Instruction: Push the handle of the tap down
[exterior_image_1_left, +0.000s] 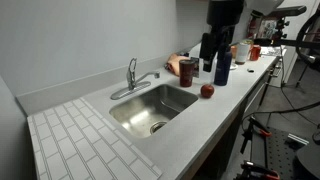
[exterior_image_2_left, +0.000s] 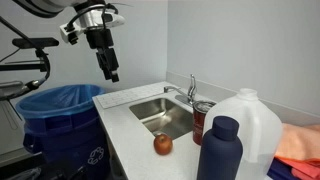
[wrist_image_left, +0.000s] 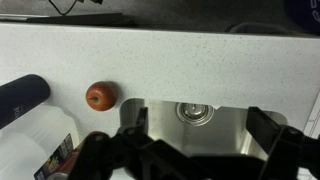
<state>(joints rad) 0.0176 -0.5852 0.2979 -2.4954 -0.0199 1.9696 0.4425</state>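
Observation:
The chrome tap stands at the back rim of the steel sink. Its slim handle points up above the low curved spout. Both also show in an exterior view, the tap with its handle. My gripper hangs in the air well above the counter, apart from the tap, also seen in an exterior view. In the wrist view the gripper is open and empty over the sink basin. The tap is out of the wrist view.
A red apple lies on the counter by the sink. A dark blue bottle, a white jug and a red tumbler stand nearby. A blue bin stands beside the counter.

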